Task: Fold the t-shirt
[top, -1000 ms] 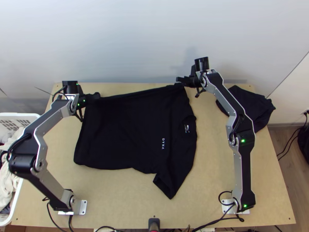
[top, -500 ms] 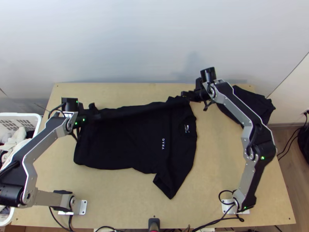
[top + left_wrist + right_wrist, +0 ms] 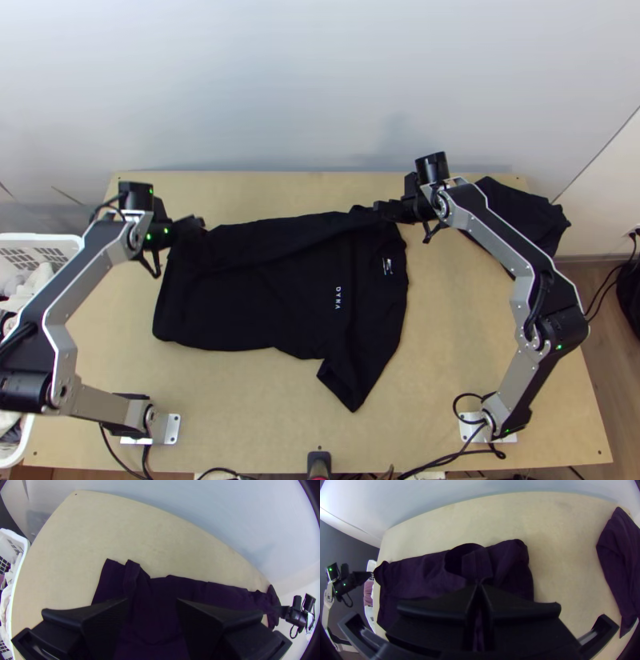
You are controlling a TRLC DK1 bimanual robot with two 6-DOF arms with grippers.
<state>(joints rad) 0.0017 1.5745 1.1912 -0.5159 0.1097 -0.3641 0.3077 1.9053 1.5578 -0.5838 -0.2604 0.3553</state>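
T-shirt (image 3: 264, 308) lies across the worktop's (image 3: 248, 416) left and middle, its far side folded over towards the near edge. Left hand (image 3: 198, 226) is wide over its far left corner; right hand (image 3: 379, 210) pinches its far right part.

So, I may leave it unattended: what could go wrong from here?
The right gripper has the shirt pinched by the fold, so pulling away could drag that askew. The left gripper, open over the shirt's other end, might snag it. The right arm passes over the other dark cloth and could shift it if it dips.
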